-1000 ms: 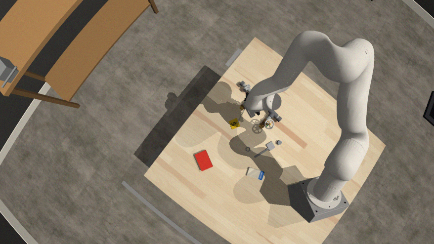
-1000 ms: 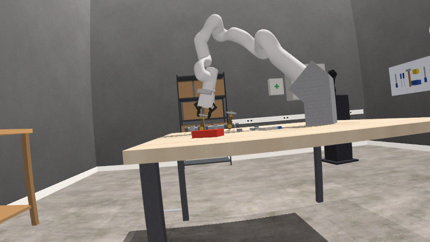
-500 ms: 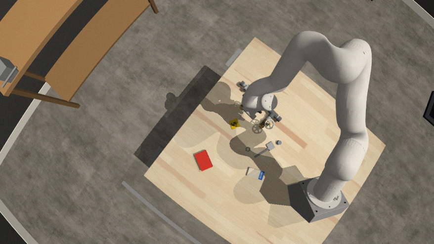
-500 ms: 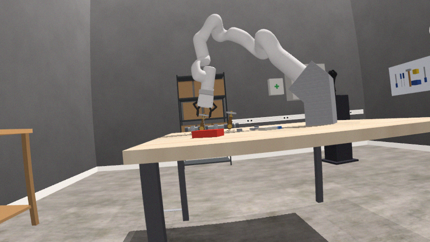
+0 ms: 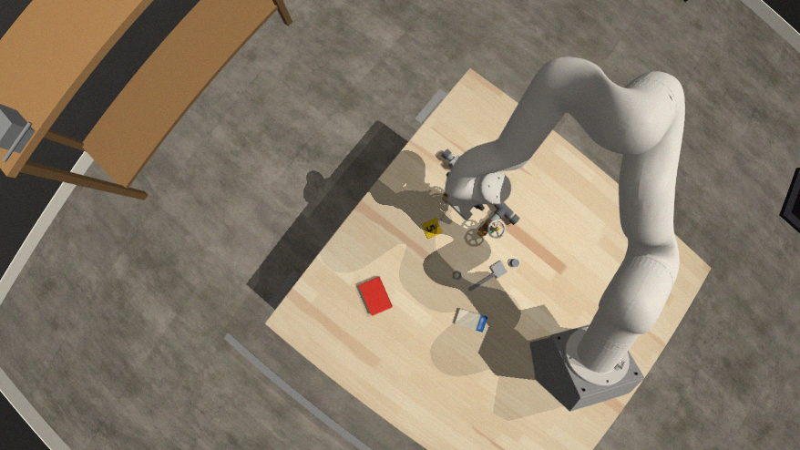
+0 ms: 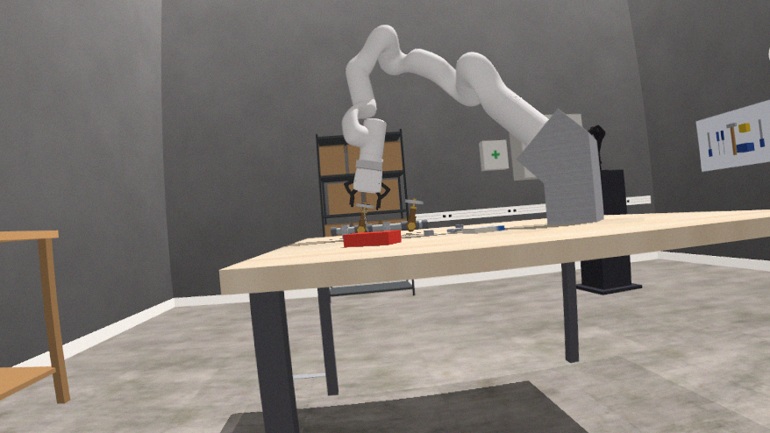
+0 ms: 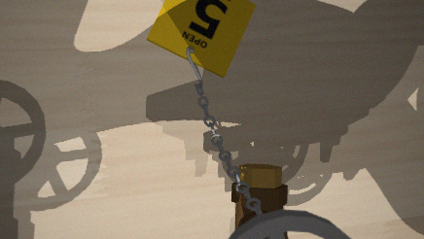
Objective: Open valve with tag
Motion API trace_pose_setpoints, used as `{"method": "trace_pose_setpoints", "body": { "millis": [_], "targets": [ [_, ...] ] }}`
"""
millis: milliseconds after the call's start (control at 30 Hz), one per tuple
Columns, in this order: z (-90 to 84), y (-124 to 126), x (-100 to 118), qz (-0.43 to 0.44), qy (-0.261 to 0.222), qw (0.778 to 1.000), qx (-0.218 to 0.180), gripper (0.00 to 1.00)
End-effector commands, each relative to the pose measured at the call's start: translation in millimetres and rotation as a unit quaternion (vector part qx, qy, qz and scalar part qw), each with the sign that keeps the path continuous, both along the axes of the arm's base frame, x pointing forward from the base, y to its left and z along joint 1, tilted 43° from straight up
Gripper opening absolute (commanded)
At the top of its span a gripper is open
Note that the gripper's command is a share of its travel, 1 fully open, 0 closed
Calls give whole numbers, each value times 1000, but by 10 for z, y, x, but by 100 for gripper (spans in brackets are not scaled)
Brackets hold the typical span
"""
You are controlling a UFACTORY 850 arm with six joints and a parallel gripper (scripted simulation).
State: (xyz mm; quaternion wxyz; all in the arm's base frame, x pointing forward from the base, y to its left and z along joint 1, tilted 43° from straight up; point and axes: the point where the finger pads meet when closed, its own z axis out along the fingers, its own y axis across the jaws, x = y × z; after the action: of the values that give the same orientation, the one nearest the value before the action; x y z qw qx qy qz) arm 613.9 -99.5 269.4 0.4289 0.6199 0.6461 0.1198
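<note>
The yellow tag [image 5: 431,228] [image 7: 229,41] reads 5 and OPEN in the wrist view and lies on the table. Its chain [image 7: 217,140] runs to a brass valve [image 6: 362,222] [image 7: 260,177] with a grey handwheel [image 7: 287,217]. My gripper [image 6: 365,202] is open, pointing down. Its two fingers stand on either side of that wheel in the exterior view, near wheel height. Whether they touch the rim cannot be told. The fingers are out of the wrist view, and the arm hides the wheel from the top view. A second valve [image 5: 490,224] [image 6: 411,217] stands untagged nearby.
Grey pipe fittings [image 5: 507,213] carry the valves. A grey hammer-like tool [image 5: 497,270], a small cylinder [image 5: 514,262] and a dark ring lie nearer the arm's base. A red box [image 5: 374,296] [image 6: 371,238] and a white and blue item [image 5: 467,319] also lie on the table.
</note>
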Motion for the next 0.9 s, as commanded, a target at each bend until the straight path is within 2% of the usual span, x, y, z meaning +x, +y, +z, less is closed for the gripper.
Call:
{"method": "trace_pose_setpoints", "body": {
  "millis": [0, 367, 667, 867],
  "targets": [
    [6, 2, 3, 0, -1, 1000, 0, 100],
    [6, 2, 3, -2, -2, 1000, 2, 100],
    [6, 2, 3, -32, -20, 999, 37, 100],
    [6, 2, 3, -99, -63, 986, 116, 100]
  ]
}}
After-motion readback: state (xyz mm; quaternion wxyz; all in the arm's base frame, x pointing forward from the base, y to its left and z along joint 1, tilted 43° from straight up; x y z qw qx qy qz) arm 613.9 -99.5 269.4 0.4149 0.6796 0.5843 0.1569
